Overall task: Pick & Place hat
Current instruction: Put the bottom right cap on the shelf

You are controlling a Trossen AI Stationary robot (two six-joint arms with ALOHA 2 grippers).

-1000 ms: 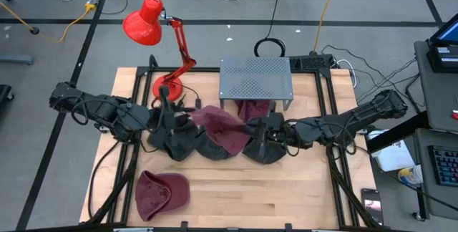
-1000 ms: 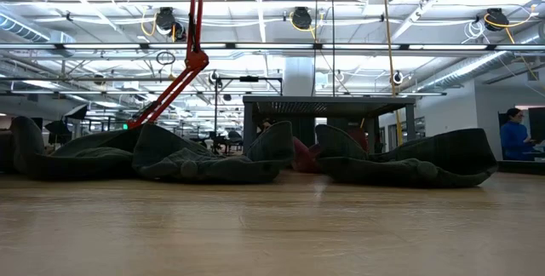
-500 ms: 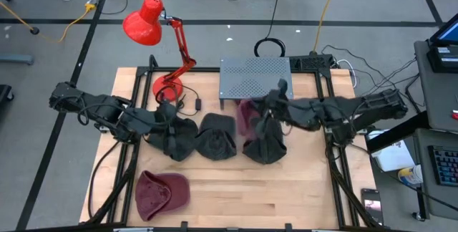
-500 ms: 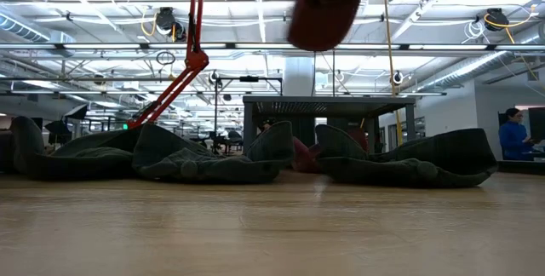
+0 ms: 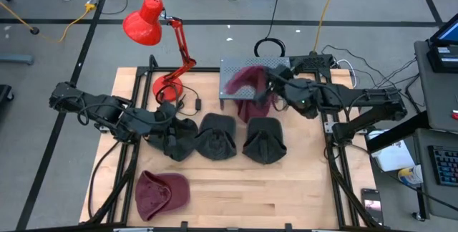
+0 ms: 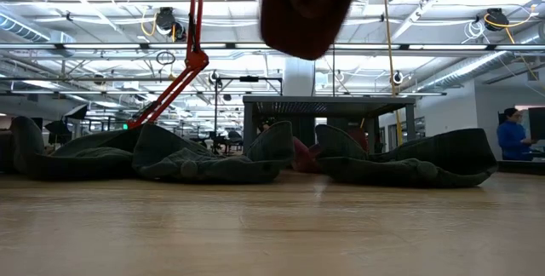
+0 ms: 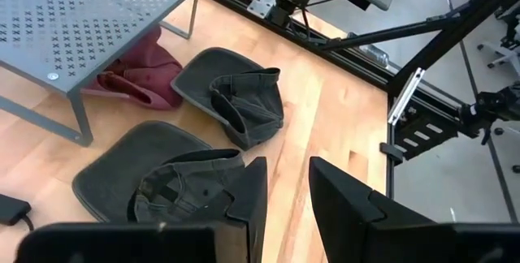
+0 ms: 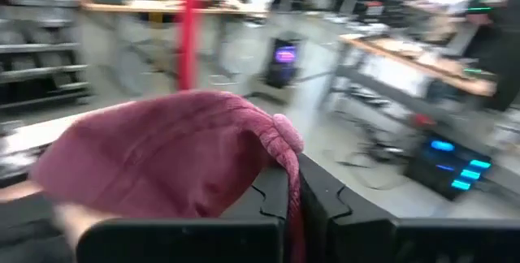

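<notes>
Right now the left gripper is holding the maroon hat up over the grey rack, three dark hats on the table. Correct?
Not quite: the right gripper holds the maroon hat, not the left. The high view shows the right arm reaching over the grey rack with it; the right wrist view shows the fingers clamped on the fabric. The left gripper is held well above the dark hats. The rest stands.

We see a red desk lamp standing at the wooden table's far left corner, and a person in blue in the room beyond.
</notes>
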